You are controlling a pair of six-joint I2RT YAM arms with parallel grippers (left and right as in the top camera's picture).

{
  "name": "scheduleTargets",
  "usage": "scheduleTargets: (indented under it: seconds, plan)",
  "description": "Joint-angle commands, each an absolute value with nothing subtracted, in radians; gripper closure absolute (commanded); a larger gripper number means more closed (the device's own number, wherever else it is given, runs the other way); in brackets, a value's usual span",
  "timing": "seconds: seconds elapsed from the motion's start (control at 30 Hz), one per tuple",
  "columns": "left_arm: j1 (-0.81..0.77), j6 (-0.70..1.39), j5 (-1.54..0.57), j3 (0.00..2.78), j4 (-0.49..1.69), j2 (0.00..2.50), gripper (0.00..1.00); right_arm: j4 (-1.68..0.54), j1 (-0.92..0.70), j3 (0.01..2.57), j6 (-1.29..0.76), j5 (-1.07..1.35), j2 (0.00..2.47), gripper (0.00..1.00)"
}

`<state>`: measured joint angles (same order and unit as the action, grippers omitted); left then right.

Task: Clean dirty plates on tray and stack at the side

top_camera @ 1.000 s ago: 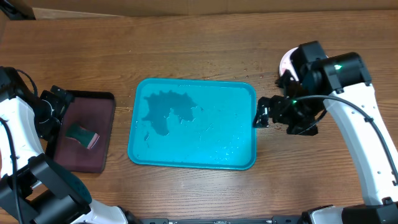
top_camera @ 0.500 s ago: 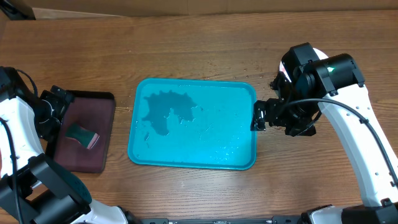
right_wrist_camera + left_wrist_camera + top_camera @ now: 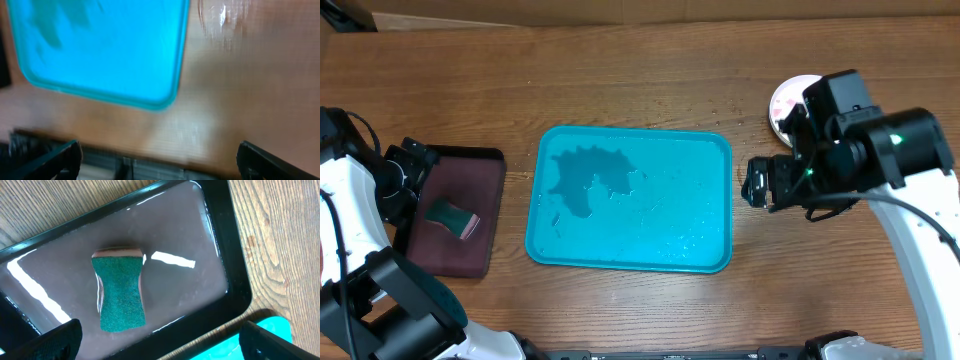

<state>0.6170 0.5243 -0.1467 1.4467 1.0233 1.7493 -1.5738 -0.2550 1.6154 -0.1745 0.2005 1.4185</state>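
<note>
The cyan tray (image 3: 705, 160) lies mid-table with wet patches and no plates on it. It also shows blurred in the right wrist view (image 3: 100, 50). A round white plate (image 3: 787, 98) lies on the wood at the back right, partly hidden by my right arm. No yellow-green or pale blue plate shows. My right gripper (image 3: 752, 185) is open and empty just right of the tray's right rim, with fingers wide apart in its wrist view (image 3: 160, 160). My left gripper (image 3: 408, 162) is open and empty over the maroon tray, with fingers spread in its wrist view (image 3: 160, 337).
A black-rimmed maroon tray (image 3: 485, 160) at the left holds a green sponge (image 3: 453, 218), which also shows in the left wrist view (image 3: 121, 295). Its wet floor (image 3: 180, 295) glistens. Water drops lie on the wood (image 3: 220, 20) right of the cyan tray.
My right arm has swung right, away from the tray's right rim, uncovering more of the white plate. The left arm has not moved.
</note>
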Motion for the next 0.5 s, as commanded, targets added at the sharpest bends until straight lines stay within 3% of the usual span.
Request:
scheduleTargets:
  seconds: [0.0, 0.17, 0.47]
  plan:
    - [0.615, 0.542, -0.157, 1.461, 1.020, 1.733, 0.00, -1.489, -0.252, 1.593, -0.153, 0.185, 1.325, 0.00]
    - [0.615, 0.542, -0.157, 1.461, 1.020, 1.733, 0.00, -1.295, -0.252, 1.464, -0.147, 0.183, 1.139, 0.00]
    - [0.615, 0.542, -0.157, 1.461, 1.020, 1.733, 0.00, -0.903, -0.245, 0.967, -0.121, 0.172, 0.654, 0.00]
